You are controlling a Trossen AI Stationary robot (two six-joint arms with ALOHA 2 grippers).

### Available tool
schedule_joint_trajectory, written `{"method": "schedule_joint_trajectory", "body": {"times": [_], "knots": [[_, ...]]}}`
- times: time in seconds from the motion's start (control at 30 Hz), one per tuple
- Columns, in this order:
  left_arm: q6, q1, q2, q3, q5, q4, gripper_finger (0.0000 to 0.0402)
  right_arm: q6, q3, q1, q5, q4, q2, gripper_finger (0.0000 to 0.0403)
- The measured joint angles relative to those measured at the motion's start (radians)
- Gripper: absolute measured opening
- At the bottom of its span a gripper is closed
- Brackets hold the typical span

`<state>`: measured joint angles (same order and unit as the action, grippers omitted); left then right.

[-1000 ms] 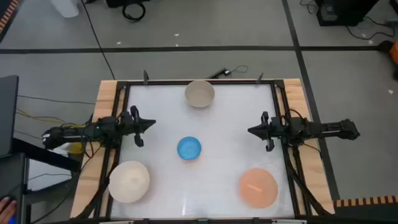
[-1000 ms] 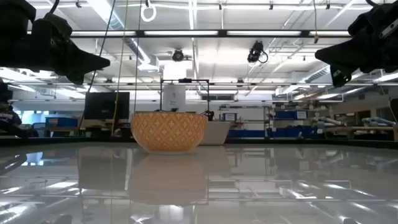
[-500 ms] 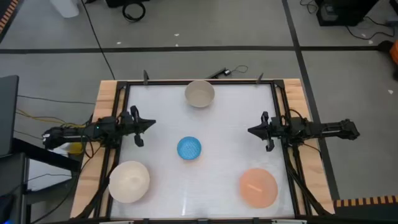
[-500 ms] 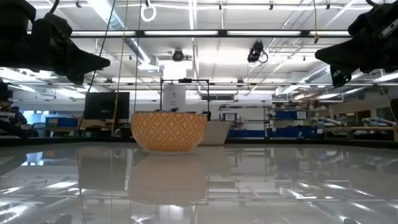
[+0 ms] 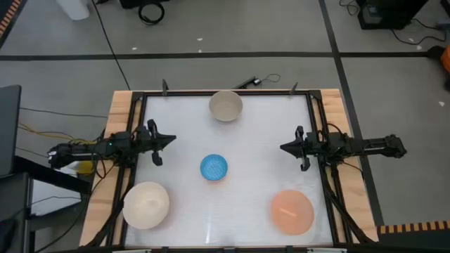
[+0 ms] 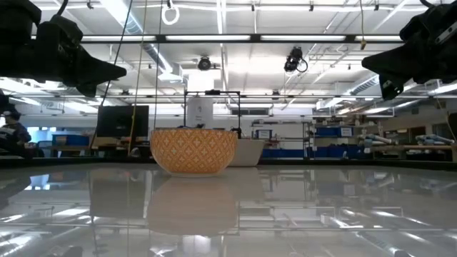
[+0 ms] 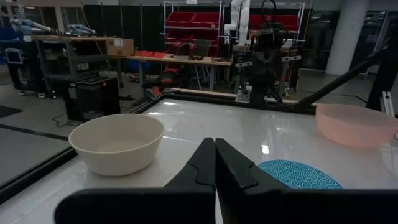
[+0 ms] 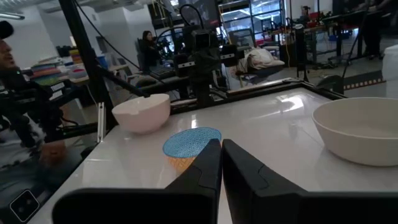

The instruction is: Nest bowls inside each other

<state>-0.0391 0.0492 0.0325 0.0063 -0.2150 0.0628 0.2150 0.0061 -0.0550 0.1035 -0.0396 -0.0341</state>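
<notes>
Four bowls stand apart on their bases on the white table. The beige bowl (image 5: 226,105) is at the far edge, the small blue bowl (image 5: 214,167) in the middle, the white bowl (image 5: 146,204) near left and the peach bowl (image 5: 292,211) near right. In the low view the blue bowl's patterned outer wall (image 6: 193,150) shows, with the beige bowl (image 6: 248,152) behind it. My left gripper (image 5: 169,140) hovers shut at the left edge, pointing toward the middle. My right gripper (image 5: 283,147) hovers shut at the right edge, facing it. Both hold nothing.
A black frame (image 5: 225,93) runs around the table, with wooden boards (image 5: 119,105) outside it. Bare table lies between the bowls. A person (image 8: 6,43) shows in the room beyond the table in the right wrist view.
</notes>
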Motion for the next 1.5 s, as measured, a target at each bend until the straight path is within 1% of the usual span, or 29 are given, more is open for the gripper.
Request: {"method": "schedule_joint_trajectory", "body": {"times": [0.97,1.1,1.13,1.17,1.23,1.3,1.5], "knots": [[0.000,0.000,0.000,0.000,0.000,0.000,0.0002,-0.017,0.000,0.000,0.003,-0.001,0.000,0.0023],[0.000,0.000,0.000,0.000,0.000,0.009,0.0002,-0.195,0.000,0.000,0.083,-0.037,0.000,0.0023],[0.000,0.000,0.000,0.000,0.000,0.015,0.0002,-0.206,0.000,0.000,0.106,-0.069,-0.001,0.0023],[0.000,0.000,0.000,0.000,0.000,0.022,0.0002,-0.182,0.000,0.000,0.116,-0.113,-0.001,0.0023],[0.000,0.000,0.000,0.000,0.000,0.036,0.0002,-0.078,0.000,0.000,0.118,-0.203,0.000,0.0023],[0.000,0.000,0.000,0.000,0.000,0.050,0.0002,-0.046,0.000,0.001,0.143,-0.272,0.000,0.0023],[-0.001,0.000,0.000,0.000,-0.016,0.157,0.0002,-0.153,0.000,0.006,0.254,-0.399,0.000,0.0023]]}}
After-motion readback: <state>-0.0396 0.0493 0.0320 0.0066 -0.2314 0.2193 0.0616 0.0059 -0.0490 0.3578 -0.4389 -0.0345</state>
